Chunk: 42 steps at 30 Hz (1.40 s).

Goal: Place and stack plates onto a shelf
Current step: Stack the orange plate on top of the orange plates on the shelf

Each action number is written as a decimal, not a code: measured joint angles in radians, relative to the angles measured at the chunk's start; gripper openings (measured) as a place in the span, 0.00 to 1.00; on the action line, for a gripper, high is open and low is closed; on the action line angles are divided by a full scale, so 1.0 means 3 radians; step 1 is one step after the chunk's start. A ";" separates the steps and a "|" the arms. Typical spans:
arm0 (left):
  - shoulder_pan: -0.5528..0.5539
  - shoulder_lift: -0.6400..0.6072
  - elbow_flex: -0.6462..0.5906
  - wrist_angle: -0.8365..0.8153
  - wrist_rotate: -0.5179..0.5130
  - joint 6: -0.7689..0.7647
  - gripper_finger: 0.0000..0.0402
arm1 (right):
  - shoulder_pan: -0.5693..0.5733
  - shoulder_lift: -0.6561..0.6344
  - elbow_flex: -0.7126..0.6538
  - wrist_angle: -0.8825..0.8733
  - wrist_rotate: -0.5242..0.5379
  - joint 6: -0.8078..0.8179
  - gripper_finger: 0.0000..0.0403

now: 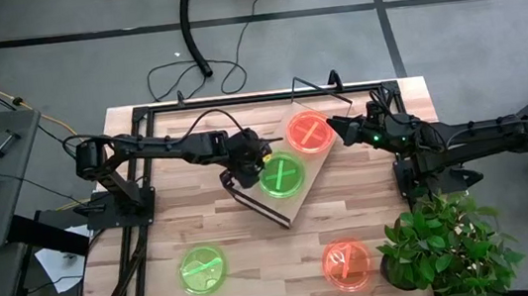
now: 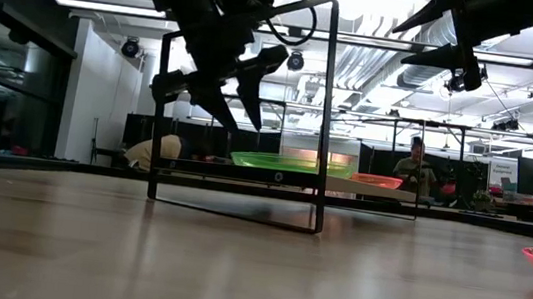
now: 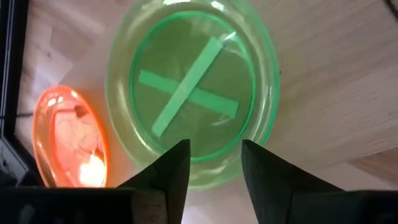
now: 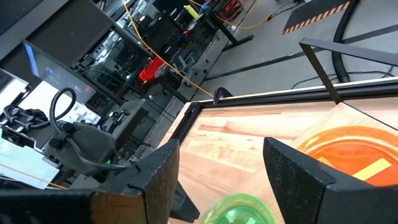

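The shelf (image 1: 301, 195) is a plywood board on a black wire frame (image 2: 326, 116), standing askew at mid-table. A green plate (image 1: 281, 174) and an orange plate (image 1: 309, 131) rest flat on it side by side. Another green plate (image 1: 202, 269) and another orange plate (image 1: 346, 263) lie on the table near its front edge. My left gripper (image 1: 252, 168) hangs open just above the shelf's green plate (image 3: 193, 93), its fingertips over the plate's rim (image 3: 214, 177) without touching it. My right gripper (image 1: 334, 124) is open, raised beside the shelf's orange plate (image 4: 357, 152).
A potted plant (image 1: 447, 247) stands at the table's near right corner, close to the orange plate on the table. A black frame (image 1: 138, 182) borders the tabletop. In the low view, people (image 2: 413, 166) sit in the room behind the table.
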 joint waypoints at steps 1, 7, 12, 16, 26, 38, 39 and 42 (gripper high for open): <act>-0.0004 0.0000 0.0000 0.0001 -0.0054 -0.0030 0.34 | -0.0001 0.0000 0.0000 0.0001 0.0001 0.0009 0.54; -0.0056 -0.0042 0.0004 -0.0005 -0.0516 -0.0056 0.33 | -0.0001 -0.0001 0.0000 0.0003 -0.0069 0.0097 0.54; -0.0052 -0.0224 0.0137 -0.0037 -0.0583 -0.0424 0.33 | 0.0000 0.0008 0.0000 0.0002 -0.0167 0.0095 0.54; 0.0015 -0.0527 0.0214 0.0055 -0.0580 -0.0971 0.33 | 0.0000 0.0048 -0.0003 -0.0003 -0.0175 0.0091 0.54; 0.0552 -0.1463 0.0108 0.0267 0.0366 -0.3470 0.33 | -0.0001 0.0217 -0.0001 0.0014 -0.0571 0.0092 0.54; 0.0498 -0.2211 -0.1723 0.3250 0.0414 -0.5543 0.33 | -0.0001 0.0254 -0.0001 -0.0013 -0.1449 0.0089 0.54; 0.0479 -0.2228 -0.1842 0.3425 0.0357 -0.5671 0.33 | -0.0001 0.0254 -0.0001 -0.0033 -0.1534 0.0106 0.54; 0.0420 -0.2271 -0.2060 0.3665 0.0245 -0.5910 0.33 | -0.0001 0.0255 -0.0001 -0.0119 -0.1802 0.0235 0.54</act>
